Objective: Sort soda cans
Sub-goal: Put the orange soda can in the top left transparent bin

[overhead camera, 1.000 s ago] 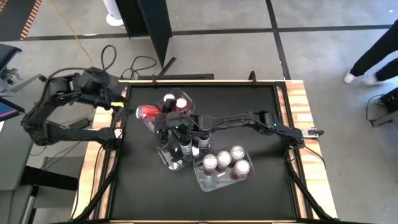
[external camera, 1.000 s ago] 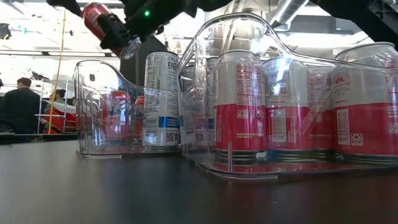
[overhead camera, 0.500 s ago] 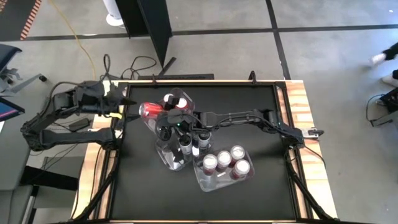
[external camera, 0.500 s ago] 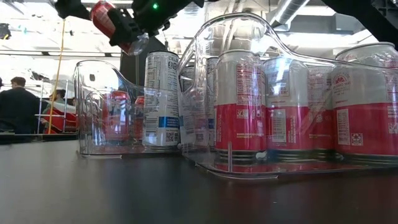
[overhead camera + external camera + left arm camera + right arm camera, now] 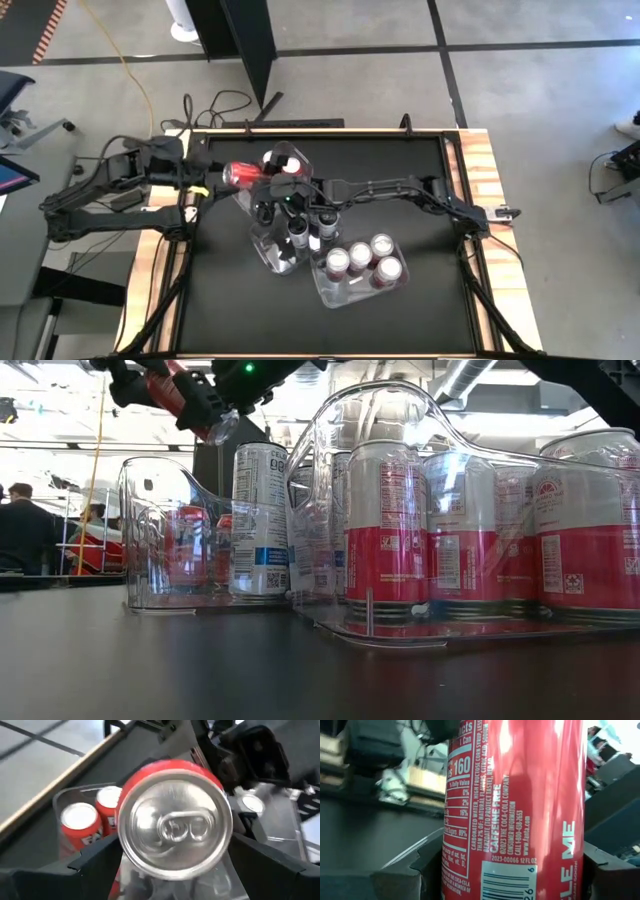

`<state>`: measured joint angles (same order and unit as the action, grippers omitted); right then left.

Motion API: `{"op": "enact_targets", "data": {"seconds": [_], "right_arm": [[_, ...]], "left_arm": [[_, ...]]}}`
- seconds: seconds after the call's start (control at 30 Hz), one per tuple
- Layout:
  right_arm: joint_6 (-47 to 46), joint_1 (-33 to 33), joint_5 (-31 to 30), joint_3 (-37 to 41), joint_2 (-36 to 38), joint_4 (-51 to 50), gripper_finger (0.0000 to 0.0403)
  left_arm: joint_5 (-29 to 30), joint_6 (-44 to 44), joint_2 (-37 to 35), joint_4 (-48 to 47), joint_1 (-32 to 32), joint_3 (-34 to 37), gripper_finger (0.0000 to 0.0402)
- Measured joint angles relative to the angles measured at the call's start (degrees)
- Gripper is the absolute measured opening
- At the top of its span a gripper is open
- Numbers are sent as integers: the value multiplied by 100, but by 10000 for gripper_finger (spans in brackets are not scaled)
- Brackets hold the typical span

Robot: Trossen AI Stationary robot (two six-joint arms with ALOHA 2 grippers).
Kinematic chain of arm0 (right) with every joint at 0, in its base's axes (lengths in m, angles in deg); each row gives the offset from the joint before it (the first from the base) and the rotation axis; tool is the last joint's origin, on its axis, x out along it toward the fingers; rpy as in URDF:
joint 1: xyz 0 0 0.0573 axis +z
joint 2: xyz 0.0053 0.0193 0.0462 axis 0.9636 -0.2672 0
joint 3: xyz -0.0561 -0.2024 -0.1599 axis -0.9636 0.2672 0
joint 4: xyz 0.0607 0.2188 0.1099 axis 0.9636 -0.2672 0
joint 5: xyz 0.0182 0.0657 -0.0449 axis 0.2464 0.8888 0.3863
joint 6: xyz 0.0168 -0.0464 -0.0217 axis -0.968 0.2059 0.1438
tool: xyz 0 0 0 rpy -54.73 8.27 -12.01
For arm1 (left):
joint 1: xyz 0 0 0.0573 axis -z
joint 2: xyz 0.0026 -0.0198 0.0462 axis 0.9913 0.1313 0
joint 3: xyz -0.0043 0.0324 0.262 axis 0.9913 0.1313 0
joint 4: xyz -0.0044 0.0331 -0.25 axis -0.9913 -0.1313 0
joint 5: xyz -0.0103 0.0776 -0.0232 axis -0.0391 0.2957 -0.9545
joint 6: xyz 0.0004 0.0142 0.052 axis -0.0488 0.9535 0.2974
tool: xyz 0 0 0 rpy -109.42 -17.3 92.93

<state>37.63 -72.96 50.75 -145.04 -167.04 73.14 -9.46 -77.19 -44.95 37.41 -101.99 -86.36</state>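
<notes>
From above, the right claw (image 5: pixel 258 183) holds a red can (image 5: pixel 240 175) lying sideways in the air over the far-left part of the black worktop (image 5: pixel 420 300). The left claw (image 5: pixel 200 172) reaches in from the left edge, its fingers spread and pointing at the can's end. Just beside the held can, a clear tub (image 5: pixel 290 160) at the far side carries two red cans. A second tub (image 5: pixel 275 250) nearer the middle holds dark cans under the right arm, and a third tub (image 5: pixel 355 290) in front holds four white-and-red cans (image 5: pixel 360 262).

From worktop height, the red can (image 5: pixel 175 390) hangs tilted near the top, with dark fingers on both sides of it. Below stand a clear tub (image 5: pixel 150 530) with a white can (image 5: pixel 258 520) beside it, and the near tub (image 5: pixel 400 420) full of white-and-red cans (image 5: pixel 385 525).

The left wrist view shows the can's silver top (image 5: pixel 175 827) head-on between that claw's spread fingers (image 5: pixel 100 865); whether they touch the can is hard to tell. Two red cans (image 5: pixel 80 822) sit in their tub behind.

The right wrist view is filled by the red can (image 5: pixel 520 810), clamped between the two dark fingers (image 5: pixel 405 875).
</notes>
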Motion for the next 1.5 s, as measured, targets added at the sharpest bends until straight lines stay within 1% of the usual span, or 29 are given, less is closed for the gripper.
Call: {"op": "enact_targets", "data": {"seconds": [0.07,0.27,0.43,0.53,0.67,1.23,1.27,1.33,1.37,1.4,1.43,1.5], "right_arm": [[5,11,26,1,-8,-67,293],[18,56,84,11,-22,-48,293],[35,100,90,11,-22,-96,293],[77,127,61,11,-22,-100,293],[107,135,-24,11,-22,-115,293],[181,138,20,12,-26,-47,293],[163,132,37,11,-26,-60,297],[153,92,37,6,-26,-115,349],[151,84,-53,0,-22,-154,369],[133,81,-125,0,-14,-224,378],[116,81,-161,-2,-11,-295,371],[119,67,-241,-2,-11,-449,342]], "left_arm": [[107,33,62,-13,1,-1,346],[13,-20,330,393,2,-1,346],[-162,-42,682,427,2,-1,344],[-278,-20,890,467,2,-1,330],[-276,114,1034,454,2,-13,296],[-312,76,828,415,2,-10,296],[-324,36,821,406,2,-10,296],[-368,-51,821,378,2,-8,296],[-366,-104,821,364,2,-2,296],[-330,-147,821,315,2,-1,296],[-299,-166,821,283,-4,-1,296],[-242,-163,821,265,-4,-1,296]]}}
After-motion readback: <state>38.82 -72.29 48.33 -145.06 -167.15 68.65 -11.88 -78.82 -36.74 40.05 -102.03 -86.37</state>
